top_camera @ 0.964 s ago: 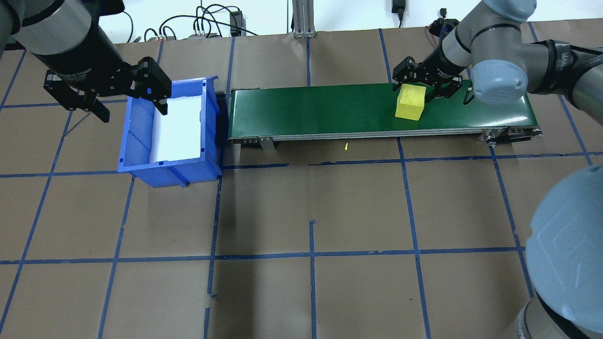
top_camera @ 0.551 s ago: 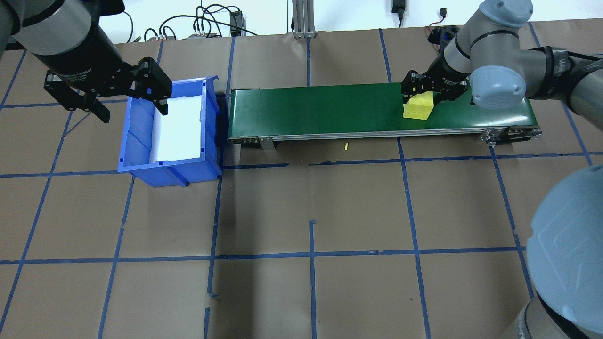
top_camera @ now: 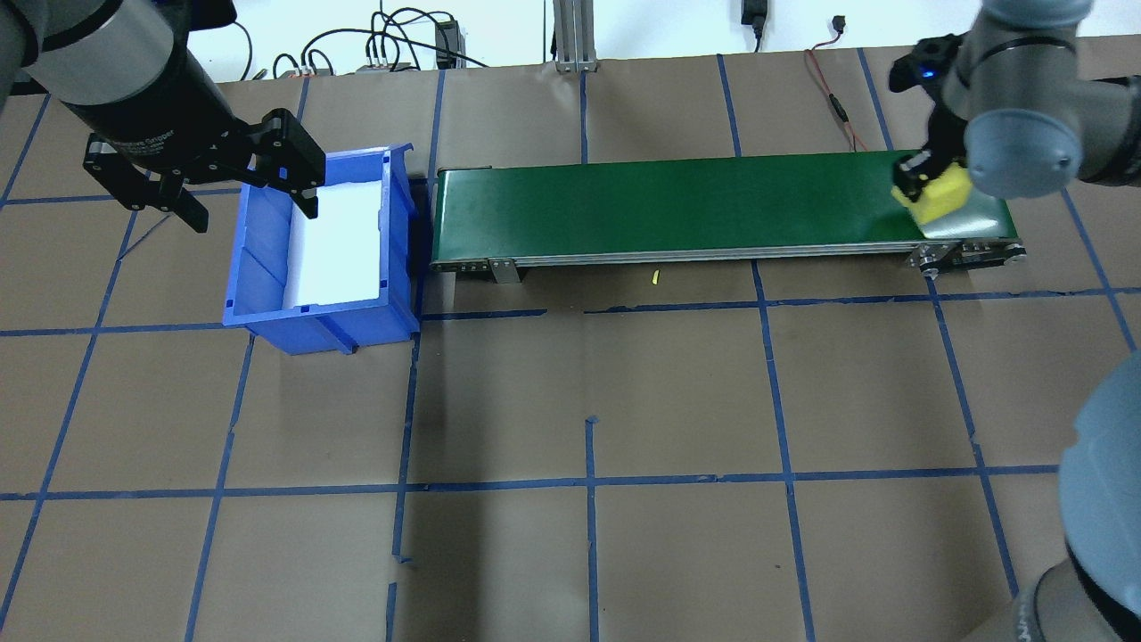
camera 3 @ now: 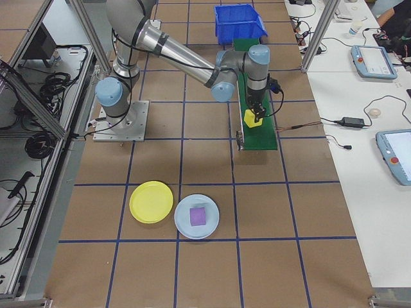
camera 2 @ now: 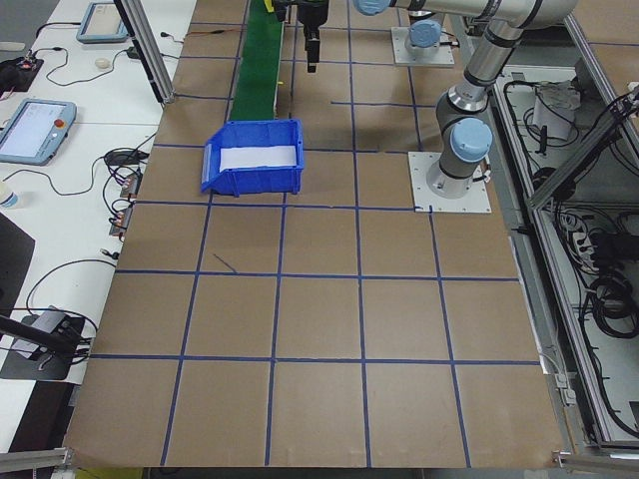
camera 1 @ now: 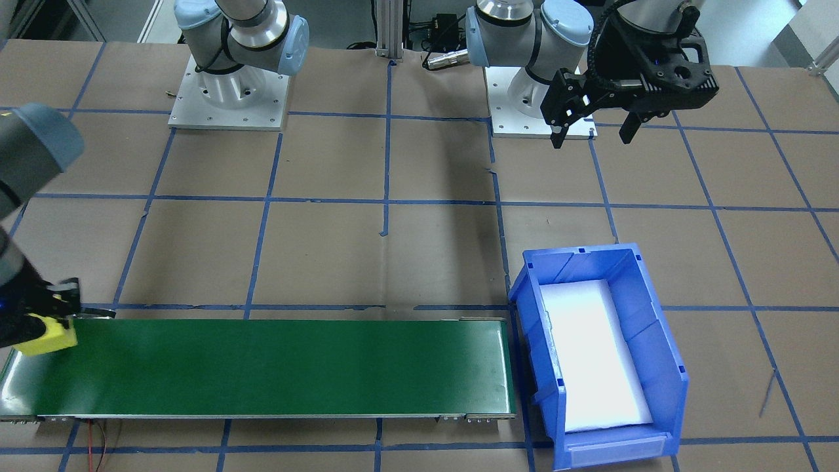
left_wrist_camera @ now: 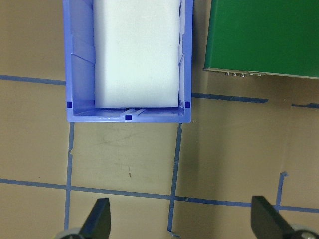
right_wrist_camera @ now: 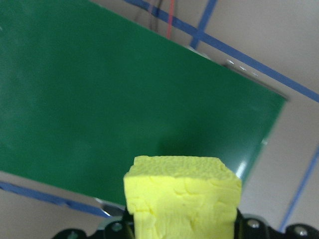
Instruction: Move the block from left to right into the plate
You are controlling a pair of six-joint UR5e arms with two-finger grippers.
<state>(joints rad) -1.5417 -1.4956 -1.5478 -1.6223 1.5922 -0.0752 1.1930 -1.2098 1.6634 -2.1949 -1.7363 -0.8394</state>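
Observation:
A yellow foam block point(top_camera: 950, 191) hangs just above the right end of the green conveyor belt point(top_camera: 669, 201), with my right gripper point(top_camera: 932, 185) shut on it. The right wrist view has the block point(right_wrist_camera: 182, 199) filling the bottom centre, over the belt's end. From the front the block point(camera 1: 47, 335) is at the far left. The yellow plate point(camera 3: 151, 201) lies on the table, well apart from the belt, and shows only in the exterior right view. My left gripper point(top_camera: 250, 203) hovers open and holding nothing high over the table, behind the blue bin point(top_camera: 321, 323) as seen from the front.
A pale blue plate point(camera 3: 209, 226) carrying a purple block point(camera 3: 198, 216) touches the yellow plate's side. The blue bin point(camera 1: 593, 254) with a white liner stands at the belt's left end. Cables lie along the table's far edge point(top_camera: 392, 49).
My right gripper went from open around the block to shut on it, then carried it rightward to the belt's right end. The left arm stayed still.

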